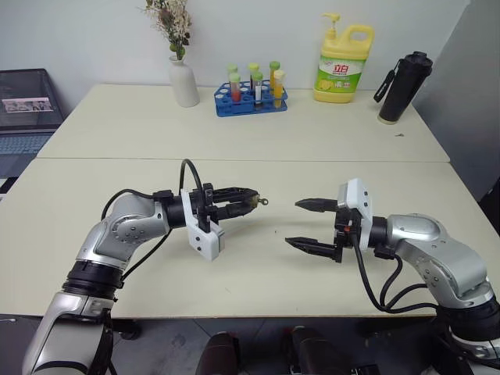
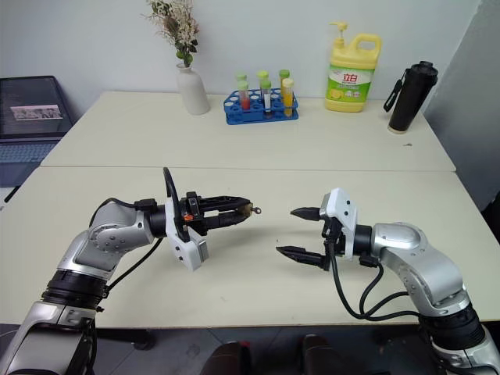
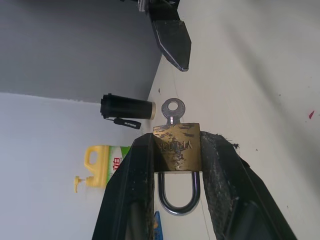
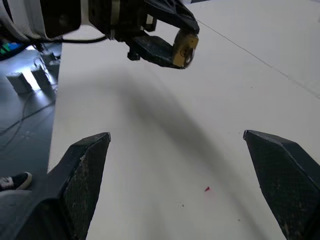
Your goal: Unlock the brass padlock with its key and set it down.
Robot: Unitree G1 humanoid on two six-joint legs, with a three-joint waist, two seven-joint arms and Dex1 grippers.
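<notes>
My left gripper (image 1: 248, 199) is shut on the brass padlock (image 3: 177, 147), held above the table and pointing toward my right arm. The padlock's body sits between the fingertips, and its silver shackle (image 3: 179, 196) lies back between the fingers. Its key (image 3: 173, 111) sticks out of the padlock's end, its round bow facing outward; the key (image 1: 263, 201) also shows as a small ring past the fingertips. My right gripper (image 1: 310, 223) is open, a short gap away, facing the key with nothing between its fingers. From the right wrist, the padlock (image 4: 184, 47) shows ahead in the left fingers.
At the back of the table stand a white vase (image 1: 184, 81), a blue rack of tubes (image 1: 251, 100), a yellow soap bottle (image 1: 343, 62) and a black flask (image 1: 403, 87). A laptop (image 1: 25, 109) sits off to the left.
</notes>
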